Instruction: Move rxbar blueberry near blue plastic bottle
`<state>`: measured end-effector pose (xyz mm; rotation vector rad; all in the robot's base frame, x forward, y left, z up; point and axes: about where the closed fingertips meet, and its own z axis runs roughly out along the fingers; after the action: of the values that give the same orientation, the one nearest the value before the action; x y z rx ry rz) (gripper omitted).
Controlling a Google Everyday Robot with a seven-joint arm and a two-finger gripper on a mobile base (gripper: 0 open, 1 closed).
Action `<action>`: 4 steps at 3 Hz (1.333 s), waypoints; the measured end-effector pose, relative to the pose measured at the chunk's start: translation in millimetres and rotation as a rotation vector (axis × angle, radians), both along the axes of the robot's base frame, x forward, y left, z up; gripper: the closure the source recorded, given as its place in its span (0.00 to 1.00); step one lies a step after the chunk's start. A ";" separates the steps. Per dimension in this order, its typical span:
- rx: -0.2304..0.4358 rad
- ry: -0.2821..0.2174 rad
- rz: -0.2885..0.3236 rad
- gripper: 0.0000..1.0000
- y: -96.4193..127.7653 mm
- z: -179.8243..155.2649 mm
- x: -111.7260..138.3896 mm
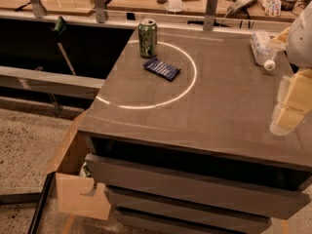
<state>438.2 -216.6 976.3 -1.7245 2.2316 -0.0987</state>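
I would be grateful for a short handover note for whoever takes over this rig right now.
Pincer: at the right edge of the view, over the cabinet top, well away from the bar.
Rxbar blueberry: flat beside the green can, far left.
Blue plastic bottle: on its side, far right.
Done: nothing yet.
Left: grasp the bar, carry it right, set it by the bottle.

1. Warm, dim light; a bright ring [195,74] curves across the bench [219,116] toward its far left corner.
2. The end effector [291,106] (pale, strongly lit) hangs over the bench's right edge.
3. Deep shadow lies beyond the left edge.
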 end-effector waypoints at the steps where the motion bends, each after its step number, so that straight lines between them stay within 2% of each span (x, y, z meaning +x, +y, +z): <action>1: 0.000 0.000 0.000 0.00 0.0 0.0 0.0; 2: 0.084 -0.012 -0.012 0.00 -0.2 -5.0 0.6; 3: 0.277 -0.054 -0.066 0.00 -25.4 -40.8 6.6; 4: 0.491 -0.135 -0.111 0.00 -47.5 -61.4 12.2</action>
<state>450.4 -264.1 914.9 -1.2932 2.0340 0.2776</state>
